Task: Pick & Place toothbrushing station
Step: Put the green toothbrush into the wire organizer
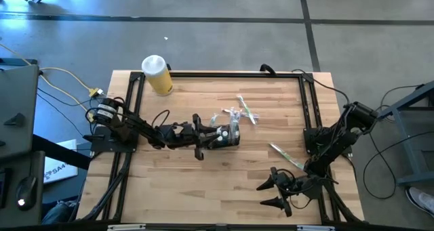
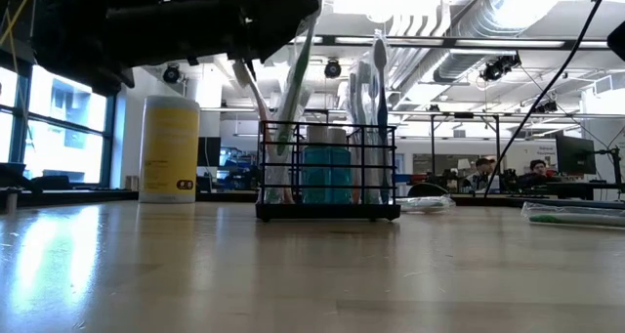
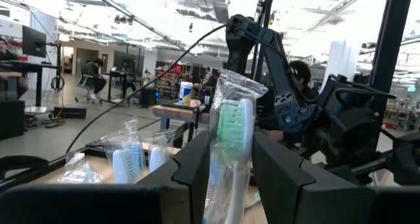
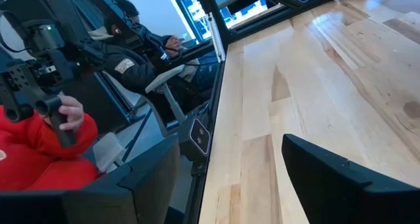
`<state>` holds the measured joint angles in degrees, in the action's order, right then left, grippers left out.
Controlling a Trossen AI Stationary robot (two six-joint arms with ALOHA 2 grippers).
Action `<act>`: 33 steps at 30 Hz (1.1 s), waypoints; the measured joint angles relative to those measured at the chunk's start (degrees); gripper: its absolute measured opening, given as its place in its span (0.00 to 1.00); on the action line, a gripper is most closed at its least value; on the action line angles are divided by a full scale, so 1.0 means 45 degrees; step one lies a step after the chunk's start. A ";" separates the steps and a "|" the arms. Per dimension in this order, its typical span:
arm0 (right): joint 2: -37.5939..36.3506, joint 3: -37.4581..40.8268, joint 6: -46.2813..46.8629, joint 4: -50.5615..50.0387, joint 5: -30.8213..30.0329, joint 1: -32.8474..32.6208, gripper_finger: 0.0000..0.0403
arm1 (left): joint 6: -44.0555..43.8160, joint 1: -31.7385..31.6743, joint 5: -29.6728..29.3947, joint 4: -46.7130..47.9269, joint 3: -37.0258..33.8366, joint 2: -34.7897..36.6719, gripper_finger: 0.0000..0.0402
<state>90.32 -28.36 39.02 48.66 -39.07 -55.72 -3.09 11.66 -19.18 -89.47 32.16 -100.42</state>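
The toothbrushing station, a black mesh caddy, stands mid-table on its flat bottom. It holds several upright toothbrushes and two teal bottles. My left gripper reaches in from the table's left, just above the caddy's left side. It is shut on a plastic-wrapped toothbrush with green and white bristles. My right gripper waits open near the table's front right; its own view shows only bare wood between the fingers. My left gripper pinches the wrapped toothbrush by its neck just below the head, between the two fingers. The fingers come nearly level from the table's left and lie across the brush. The brush stands steeply, head up and leaning right; its handle reaches down inside the caddy's walls.
A yellow cylinder with a white lid stands at the far left edge. Loose wrapped toothbrushes lie behind the caddy and toward the right. A black frame rims the table. People sit in the room beyond.
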 joint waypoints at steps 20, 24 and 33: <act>0.0000 0.0000 -0.0051 0.0000 0.0000 0.0000 0.65 | 0.0259 0.0000 0.0153 0.1126 0.0010 0.0000 0.26; 0.0000 0.0000 -0.0051 0.0000 0.0000 0.0000 0.65 | 0.0362 0.0000 0.0405 0.1146 0.0010 0.0000 0.26; 0.0000 0.0000 -0.0055 0.0000 0.0000 0.0000 0.65 | 0.0384 0.0000 0.0563 0.1668 0.0419 -0.0017 0.31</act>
<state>90.32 -28.36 38.77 48.66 -39.07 -55.72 -1.37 11.66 -16.65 -81.97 34.05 -100.50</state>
